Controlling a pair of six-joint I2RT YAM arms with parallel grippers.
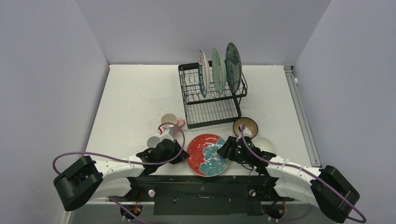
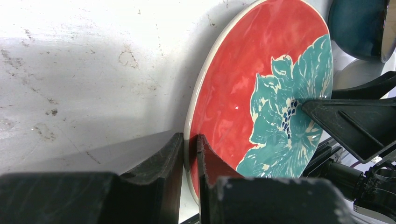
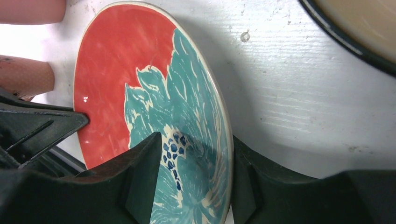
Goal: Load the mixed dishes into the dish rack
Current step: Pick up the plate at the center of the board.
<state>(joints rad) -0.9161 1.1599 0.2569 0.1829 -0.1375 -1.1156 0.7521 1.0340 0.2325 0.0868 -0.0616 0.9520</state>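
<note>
Pale grey walls (image 1: pixel 56 70) box in a white table (image 1: pixel 130 102), seen from above with my two arms reaching in from the near edge.

At the centre of the near edge lies the red-orange plate (image 1: pixel 208 154), round, with a teal flower across its right half.

My left gripper (image 1: pixel 180 151) is at the plate's 9 o'clock. From the left wrist camera, the left gripper (image 2: pixel 189 163) has its jaws drawn narrow, and the plate's cream rim (image 2: pixel 187 140) is pinched between the two black fingers.

My right gripper (image 1: pixel 231 149) is at the plate's 3 o'clock. From the right wrist camera, the right gripper (image 3: pixel 196 182) has its jaws about half spread and straddling the rim. One finger (image 3: pixel 144 172) lies over the teal flower and the other (image 3: pixel 252 182) sits just outside the edge. I cannot tell whether they are pressing on the plate.

At 12 o'clock from the plate stands the dish rack (image 1: pixel 212 109), black wire. Three plates stand upright in its back slots: a white plate (image 1: pixel 202 72), a light green plate (image 1: pixel 218 70) and a dark teal plate (image 1: pixel 233 60). Its flat grid tray faces me.

At 10 o'clock from the plate are a pink mug (image 1: pixel 169 122) and, nearer me, a second pink mug (image 1: pixel 154 141). At 2 o'clock sits a brown bowl (image 1: pixel 245 126), with a small white bowl (image 1: pixel 264 143) just beside it at 3 o'clock, partly behind my right arm.
</note>
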